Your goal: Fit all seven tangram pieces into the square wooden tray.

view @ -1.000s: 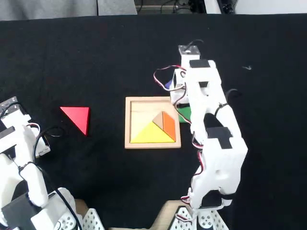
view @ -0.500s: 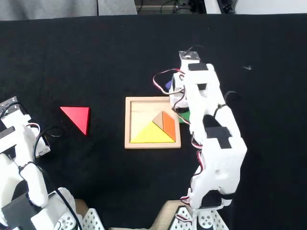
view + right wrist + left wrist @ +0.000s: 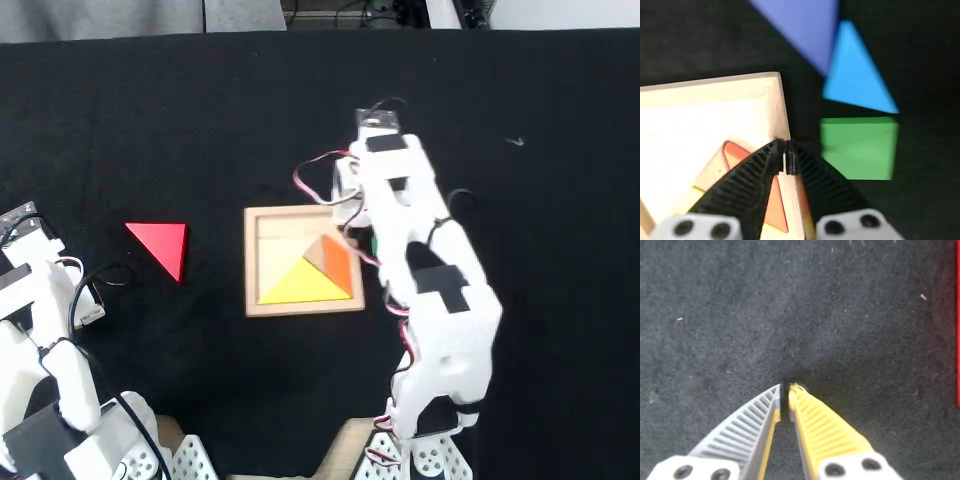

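Tray (image 3: 250, 262) slid left, right gripper (image 3: 785, 150) on its rim beside green square (image 3: 858, 147).

The right claw (image 3: 786, 152) sits on the tray (image 3: 715, 87) rim, pieces (image 3: 305, 285) inside the tray. Just outside it lies the square (image 3: 860, 147), a small triangle (image 3: 857, 82) beyond; a lone triangle (image 3: 160, 245) lies far past the tray.
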